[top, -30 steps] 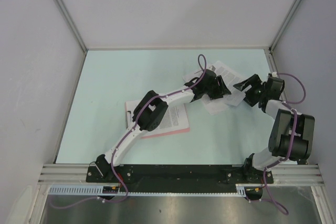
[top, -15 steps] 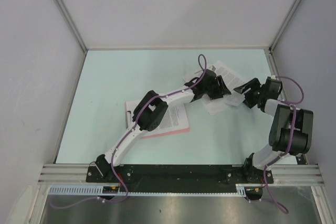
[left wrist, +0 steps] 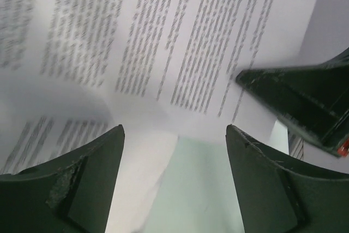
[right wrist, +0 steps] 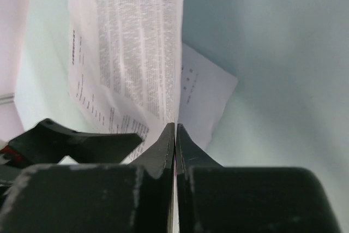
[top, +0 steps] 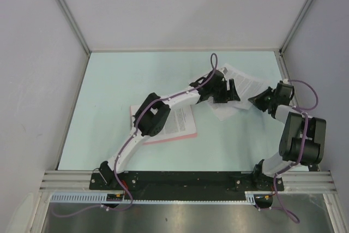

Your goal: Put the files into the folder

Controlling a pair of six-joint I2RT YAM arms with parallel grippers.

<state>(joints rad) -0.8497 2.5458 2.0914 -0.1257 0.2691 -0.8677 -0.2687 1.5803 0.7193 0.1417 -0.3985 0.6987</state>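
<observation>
In the wrist views alone, right end effector [right wrist: 175,127] pinches files [right wrist: 139,42], left end effector [left wrist: 174,132] gapes.

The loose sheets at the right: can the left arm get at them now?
Probably yes: the left arm has its jaws open at the sheets, nothing between. The right jaws pinch one sheet's edge.

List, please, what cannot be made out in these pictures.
- Top view: most of the folder, covered by the left arm and a printed sheet.
- Left wrist view: print on the files, too blurred to read.
- Right wrist view: how many files the right gripper pinches, seen edge-on.
</observation>
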